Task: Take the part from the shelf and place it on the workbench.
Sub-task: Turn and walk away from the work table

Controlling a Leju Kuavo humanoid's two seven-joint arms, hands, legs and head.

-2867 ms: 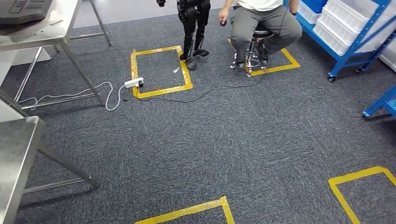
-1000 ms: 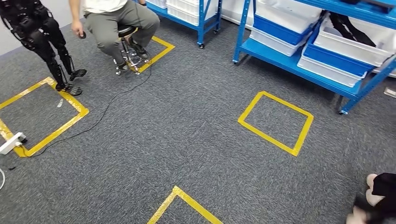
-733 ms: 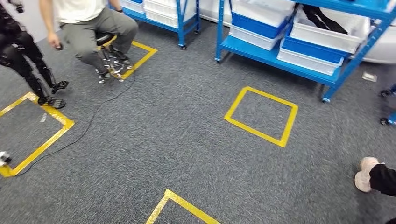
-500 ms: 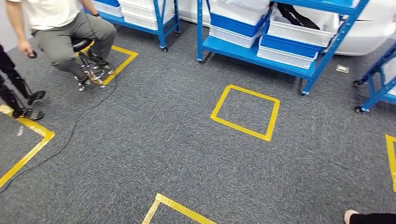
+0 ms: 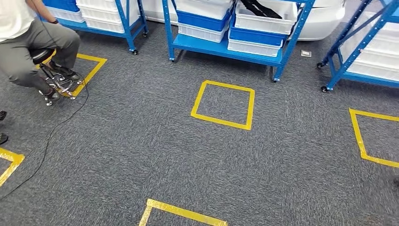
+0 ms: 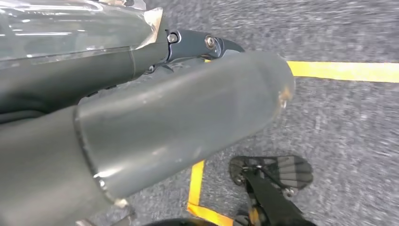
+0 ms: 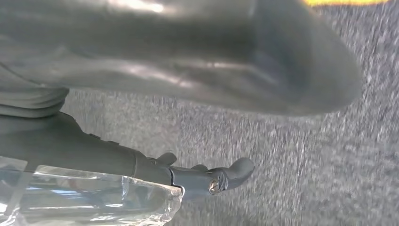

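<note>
A blue shelf [image 5: 226, 49] stands straight ahead at the far side of the grey carpet, holding white and blue bins. A black part [image 5: 256, 6] lies in the upper white bin [image 5: 266, 21] on that shelf, cut off by the picture's edge. My left hand [image 6: 188, 108] hangs above the carpet with nothing in it, its thick grey thumb in front and a dark finger [image 6: 207, 43] stretched out behind. My right hand [image 7: 188, 70] hangs the same way over the floor, holding nothing, with a dark finger [image 7: 221, 179] extended.
A person [image 5: 28, 52] sits on a wheeled stool at the left, with a cable [image 5: 51, 136] trailing over the carpet. More blue shelves stand at the left [image 5: 108, 19] and the right [image 5: 367, 52]. A yellow tape square [image 5: 223, 104] marks the floor before the middle shelf.
The camera has turned to the right: the steel tables and the black robot have left the picture, the seated person has slid to the left edge, and the blue shelves now face me.
</note>
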